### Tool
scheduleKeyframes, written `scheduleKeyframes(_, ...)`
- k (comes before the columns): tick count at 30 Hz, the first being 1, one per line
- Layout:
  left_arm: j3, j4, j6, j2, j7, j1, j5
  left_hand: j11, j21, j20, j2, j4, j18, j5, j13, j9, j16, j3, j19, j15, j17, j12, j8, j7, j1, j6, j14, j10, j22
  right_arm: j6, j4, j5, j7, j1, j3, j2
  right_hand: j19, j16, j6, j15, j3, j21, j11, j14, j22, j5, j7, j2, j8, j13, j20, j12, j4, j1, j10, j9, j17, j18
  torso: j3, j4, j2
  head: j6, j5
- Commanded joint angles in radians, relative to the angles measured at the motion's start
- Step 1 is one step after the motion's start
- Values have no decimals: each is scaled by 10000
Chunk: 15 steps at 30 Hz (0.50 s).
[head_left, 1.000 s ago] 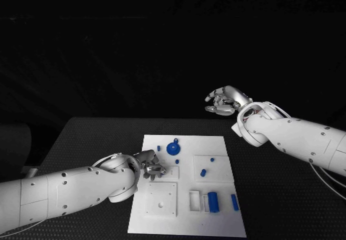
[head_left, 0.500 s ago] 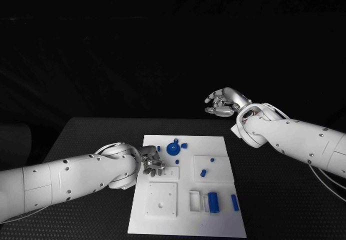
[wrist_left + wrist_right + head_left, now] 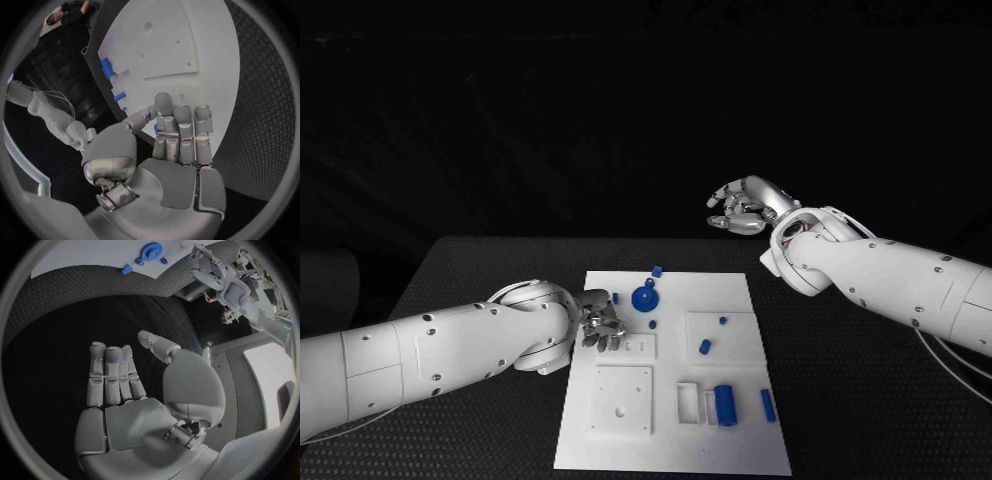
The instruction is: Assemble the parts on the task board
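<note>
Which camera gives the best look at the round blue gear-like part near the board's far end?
The head view: the round blue part sits whole on the task board, just beyond the left hand. The right wrist view shows it small and bent at the rim. In the left wrist view I cannot make it out.

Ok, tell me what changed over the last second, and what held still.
The left hand slid along the left edge of the task board, away from the robot, toward the blue disc. It holds nothing. The small blue piece beyond the disc moved there from the disc's right side. The right hand stayed raised behind the board, fingers curled, and the other blue parts stayed put.
</note>
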Motion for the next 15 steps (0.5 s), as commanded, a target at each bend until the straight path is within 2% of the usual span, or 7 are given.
scheduleKeyframes(1, 5, 59, 9, -24, 90, 15, 275, 19, -28, -875, -51, 5, 71, -43, -4, 10, -33, -25, -37, 35, -9, -33, -26, -7, 42, -67, -23, -39, 191, 218, 3, -10, 76, -4, 4, 0, 23, 62, -11, 28, -16, -63, 12, -62, 107, 42, 59, 87, 51, -13, 61, 47, -48, 28, -84, 15, -17, 298, -4, 11, -10, 28, -10)
scheduleKeyframes(7, 4, 129, -140, -80, 161, 15, 351, 25, -37, -875, -105, 51, 73, -143, -8, 18, -47, -41, -42, 28, -29, -38, -39, 2, 62, -97, -47, -71, 184, 408, -76, -10, 44, -41, -3, 49, 22, 66, -15, 29, -11, -70, 13, -69, 113, 30, 59, 101, 52, -29, 60, 56, -75, 48, -91, 14, -26, 298, -24, 14, -7, 57, -22)
scheduleKeyframes(9, 4, 154, -196, -101, 185, 15, 409, 27, -49, -877, -133, 106, 75, -274, -14, 24, -61, -42, -44, 22, -49, -46, -52, 11, 99, -120, -62, -98, 177, 475, -103, -10, 29, -58, -7, 71, 23, 71, -18, 29, -7, -75, 13, -72, 118, 14, 59, 113, 53, -42, 59, 64, -99, 68, -97, 14, -32, 298, -25, 10, -5, 69, -17)
scheduleKeyframes(13, 7, 264, -314, -206, 229, 15, 562, 46, -102, -876, -245, 279, 66, -840, -52, 27, -132, -42, -68, 13, -130, -100, -113, 48, 236, -206, -111, -185, 161, 697, -249, -180, -11, -89, -20, 185, 26, 86, -26, 30, -17, -83, 14, -76, 130, -49, 61, 115, 54, -67, 57, 86, -166, 108, -105, 14, -44, 298, -22, 18, -6, 91, -16)
scheduleKeyframes(15, 72, 316, -399, -266, 283, 16, 653, 62, -150, -876, -390, 419, 58, -1296, -91, 6, -207, -45, -92, 11, -189, -173, -184, 88, 316, -308, -170, -290, 146, 1006, -410, -410, 35, -115, -32, 293, 31, 102, -33, 32, -40, -93, 17, -81, 141, -187, 64, 123, 57, -95, 58, 111, -235, 142, -113, 14, -58, 298, -21, 19, -12, 104, -18)
